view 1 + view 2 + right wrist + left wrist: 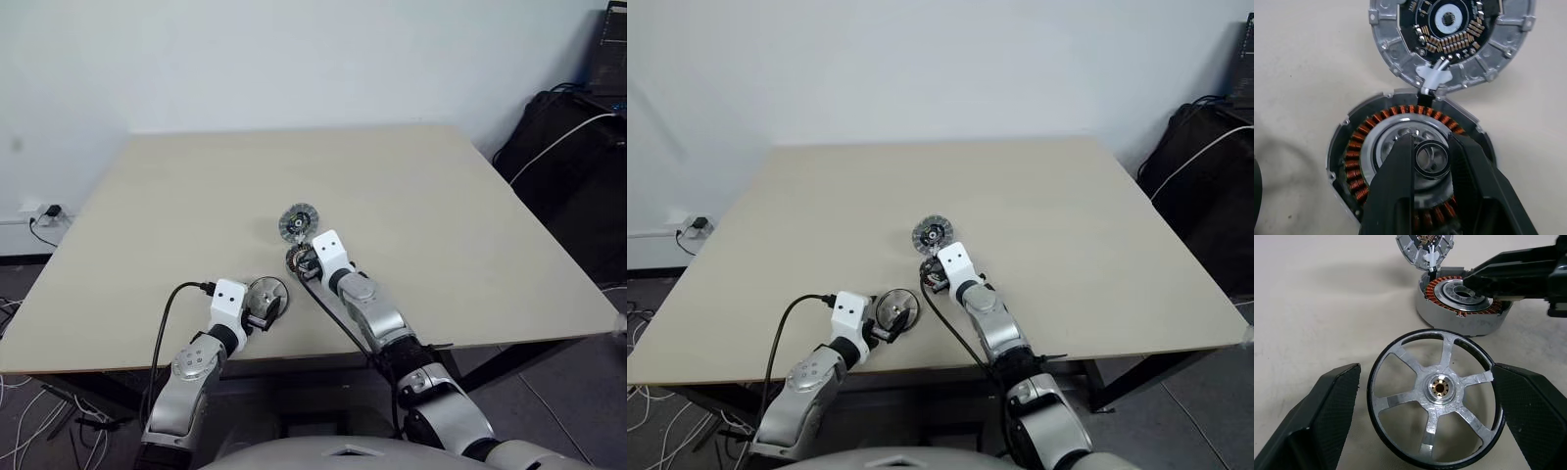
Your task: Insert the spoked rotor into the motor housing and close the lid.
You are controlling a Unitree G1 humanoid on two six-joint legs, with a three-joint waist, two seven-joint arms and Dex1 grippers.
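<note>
A large beige table [411,196] with a smooth top fills the middle of the scene and stands against a plain white wall [294,59]. At the far left, low on the wall, there is a socket with a black plug [49,211] in it. On the floor at the near left lie some loose cables [44,421]. At the far right stands a black bag [563,147], and 1 white cable [558,142] runs across it.
</note>
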